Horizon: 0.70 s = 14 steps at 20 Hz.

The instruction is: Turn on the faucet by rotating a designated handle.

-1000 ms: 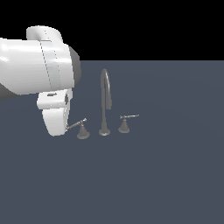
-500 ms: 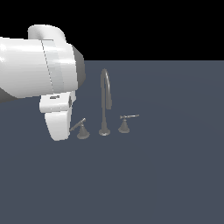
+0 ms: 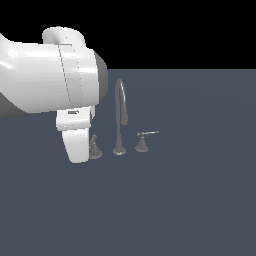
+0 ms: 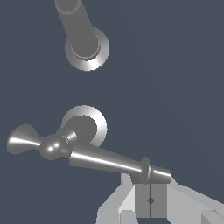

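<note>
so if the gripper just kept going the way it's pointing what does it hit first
Most likely the handle: in the wrist view its lever tip lies right ahead of the gripper fingers. Depth is unclear, so contact may already exist.

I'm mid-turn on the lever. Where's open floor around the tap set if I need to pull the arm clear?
Open: the grey surface in front of the faucet and everything to the exterior view's right of the small handle. Crowded: the strip from spout to the handle, where the tool sits at the lever tip.

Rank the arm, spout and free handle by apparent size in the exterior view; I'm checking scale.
1. Arm, though nearness to the camera may inflate it.
2. Spout.
3. Free handle.
</note>
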Each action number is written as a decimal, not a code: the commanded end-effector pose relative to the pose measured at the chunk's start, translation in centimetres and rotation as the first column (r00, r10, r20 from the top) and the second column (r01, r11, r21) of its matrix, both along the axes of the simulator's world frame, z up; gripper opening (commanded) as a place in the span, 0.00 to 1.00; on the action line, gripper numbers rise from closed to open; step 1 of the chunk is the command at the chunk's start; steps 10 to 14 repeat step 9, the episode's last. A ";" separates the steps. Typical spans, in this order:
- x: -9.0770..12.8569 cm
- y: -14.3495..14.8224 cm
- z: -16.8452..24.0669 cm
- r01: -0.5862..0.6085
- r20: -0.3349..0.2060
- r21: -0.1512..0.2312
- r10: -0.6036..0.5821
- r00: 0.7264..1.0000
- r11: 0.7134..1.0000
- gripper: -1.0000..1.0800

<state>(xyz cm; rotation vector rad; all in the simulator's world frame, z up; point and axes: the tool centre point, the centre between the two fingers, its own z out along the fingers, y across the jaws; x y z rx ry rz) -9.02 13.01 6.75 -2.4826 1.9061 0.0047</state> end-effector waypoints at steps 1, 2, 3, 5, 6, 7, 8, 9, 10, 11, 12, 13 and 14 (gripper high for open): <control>0.6 -1.4 -0.1 0.012 -0.001 -0.003 -0.012 1.000 1.000 0.00; 0.9 -2.0 -0.1 0.017 -0.002 -0.004 -0.017 1.000 1.000 0.00; 1.2 -2.7 -0.1 0.022 -0.002 -0.005 -0.022 1.000 1.000 0.00; 1.7 -4.0 -0.2 0.031 -0.003 -0.007 -0.031 1.000 0.999 0.00; 2.0 -4.6 -0.2 0.036 -0.004 -0.008 -0.036 0.999 0.999 0.00; 2.2 -5.2 -0.2 0.041 -0.004 -0.009 -0.041 0.999 0.999 0.00; 2.5 -5.9 -0.2 0.046 -0.004 -0.010 -0.046 0.999 0.999 0.00; 2.5 -5.9 -0.2 0.046 -0.004 -0.010 -0.046 0.999 0.999 0.00; 2.5 -5.9 -0.2 0.046 -0.004 -0.010 -0.046 0.999 0.999 0.00; 2.5 -5.9 -0.2 0.046 -0.004 -0.010 -0.046 0.999 0.999 0.00; 2.5 -5.9 -0.2 0.046 -0.004 -0.010 -0.046 0.999 0.999 0.00; 2.5 -5.9 -0.2 0.046 -0.004 -0.010 -0.046 0.999 0.999 0.00; 2.5 -5.9 -0.2 0.046 -0.004 -0.010 -0.046 0.999 0.999 0.00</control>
